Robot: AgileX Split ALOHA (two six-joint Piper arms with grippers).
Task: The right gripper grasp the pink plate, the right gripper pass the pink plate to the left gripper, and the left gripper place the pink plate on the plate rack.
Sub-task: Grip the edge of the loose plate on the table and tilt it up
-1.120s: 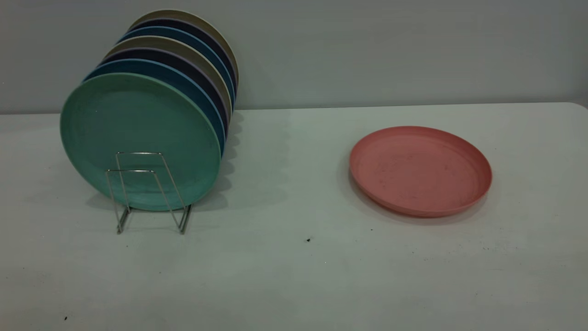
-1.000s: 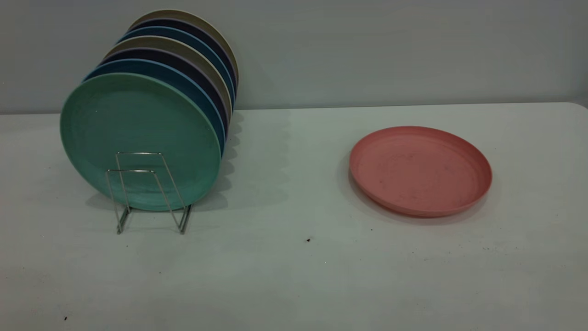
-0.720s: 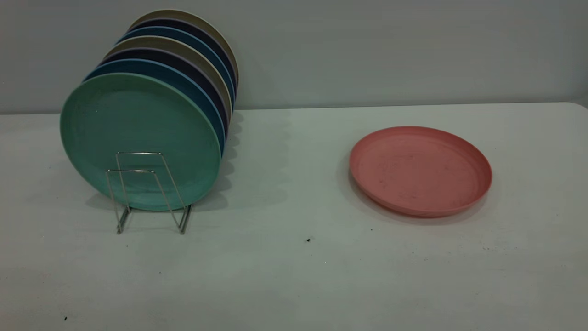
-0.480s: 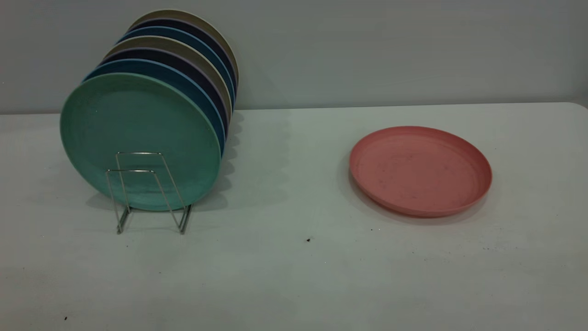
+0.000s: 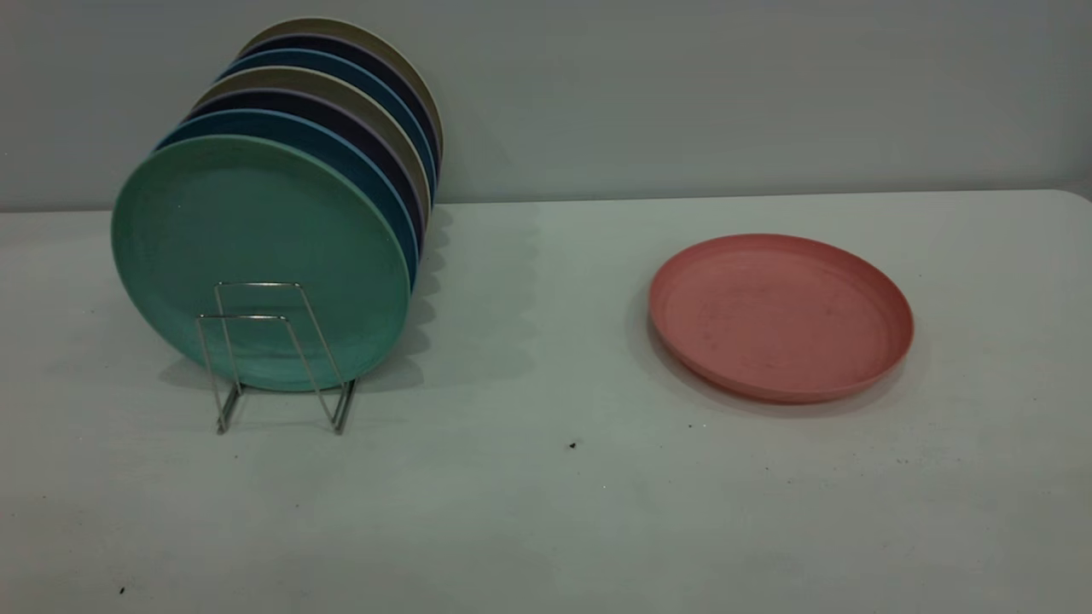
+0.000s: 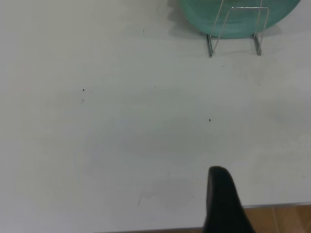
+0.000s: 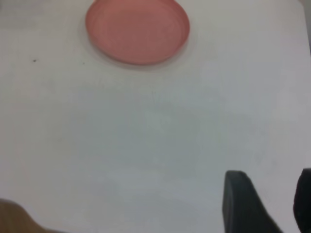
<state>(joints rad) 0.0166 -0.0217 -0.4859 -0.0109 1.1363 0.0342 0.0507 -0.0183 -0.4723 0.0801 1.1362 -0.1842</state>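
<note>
The pink plate [image 5: 781, 315] lies flat on the white table at the right, untouched; it also shows far off in the right wrist view [image 7: 137, 30]. The plate rack [image 5: 243, 317] stands at the left with several plates upright in it, and its two front wire loops are bare; the left wrist view shows its front end [image 6: 210, 46]. Neither gripper shows in the exterior view. My right gripper [image 7: 269, 182] is part open and empty, high over bare table well short of the pink plate. My left gripper [image 6: 279, 182] is open and empty by the table's near edge, well away from the rack.
A mint-green plate [image 5: 256, 256] is the front one in the rack, with blue, dark and beige plates behind it. A grey wall runs along the table's [image 5: 546, 512] far edge. The table's near edge over wooden floor shows in the left wrist view [image 6: 272, 205].
</note>
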